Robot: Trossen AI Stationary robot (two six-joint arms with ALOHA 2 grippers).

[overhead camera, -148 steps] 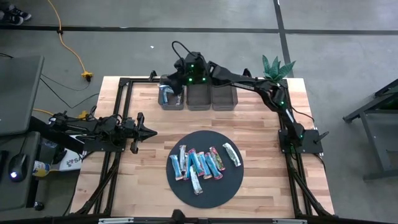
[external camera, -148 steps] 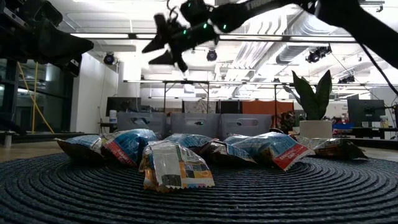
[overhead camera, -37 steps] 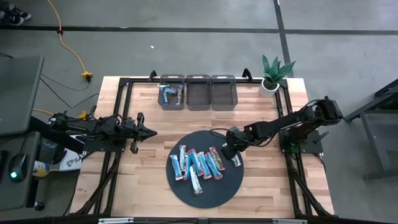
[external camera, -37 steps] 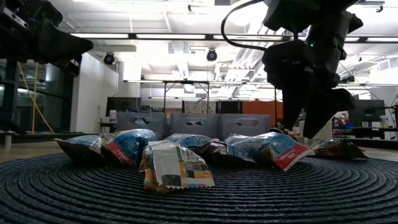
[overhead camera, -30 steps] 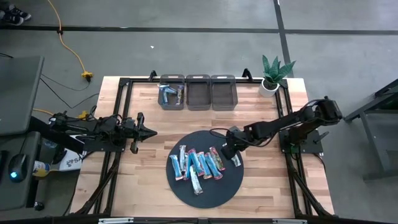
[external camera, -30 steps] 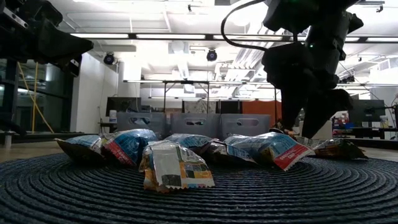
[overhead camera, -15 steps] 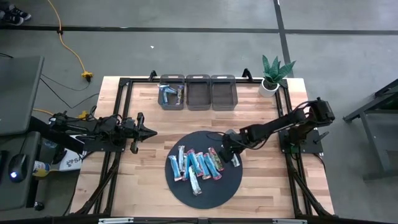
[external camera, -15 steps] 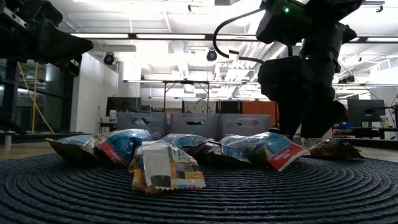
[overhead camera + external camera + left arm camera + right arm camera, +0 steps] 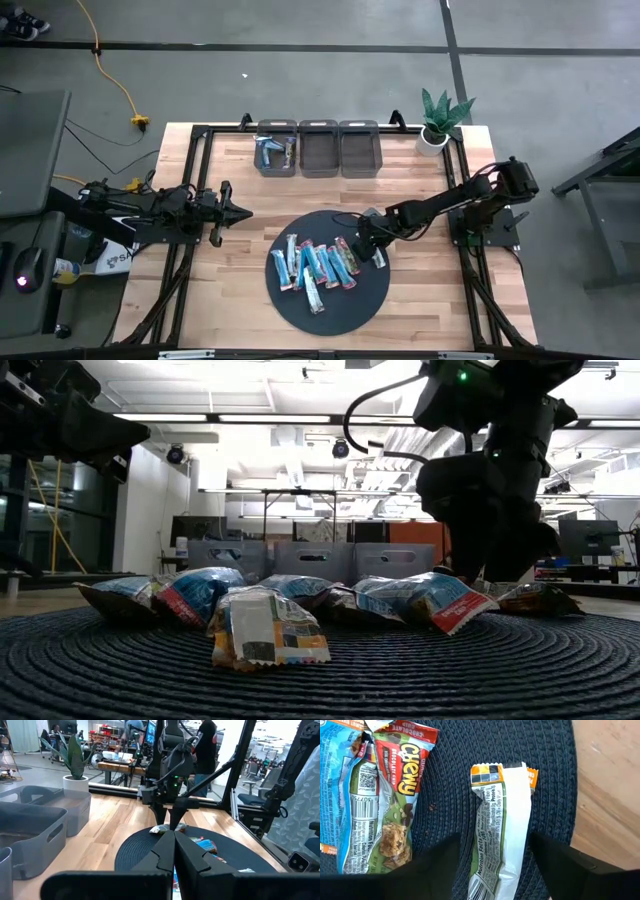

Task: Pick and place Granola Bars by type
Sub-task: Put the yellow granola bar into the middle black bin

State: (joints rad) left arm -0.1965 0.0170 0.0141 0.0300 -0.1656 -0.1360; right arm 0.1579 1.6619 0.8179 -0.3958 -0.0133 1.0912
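The right gripper (image 9: 373, 248) is down over the right edge of the round dark mat (image 9: 330, 305), its fingers (image 9: 437, 865) spread wide and straddling a white-wrapped bar (image 9: 501, 840) that lies flat on the weave between them, not yet gripped. Just beside that bar lies a red "Chewy" bar (image 9: 390, 800), and next to it the blue wrappers begin. From above, the other bars (image 9: 315, 268) lie in a loose row across the middle of the mat, mostly blue with some red. At table height the nearest wrapper (image 9: 262, 630) sits alone in front, the others heaped behind it, with the dark bulk of the right arm coming down behind them on the right. The left gripper (image 9: 236, 211) waits at the left side of the wooden table (image 9: 230, 290), well apart from the mat, fingers pressed together. Three grey bins (image 9: 320, 148) stand in a row at the far edge; the left one (image 9: 276, 154) has bars in it. A potted plant (image 9: 437, 122) stands at the far right corner. Beyond the table, a person (image 9: 205, 745) stands among desks.
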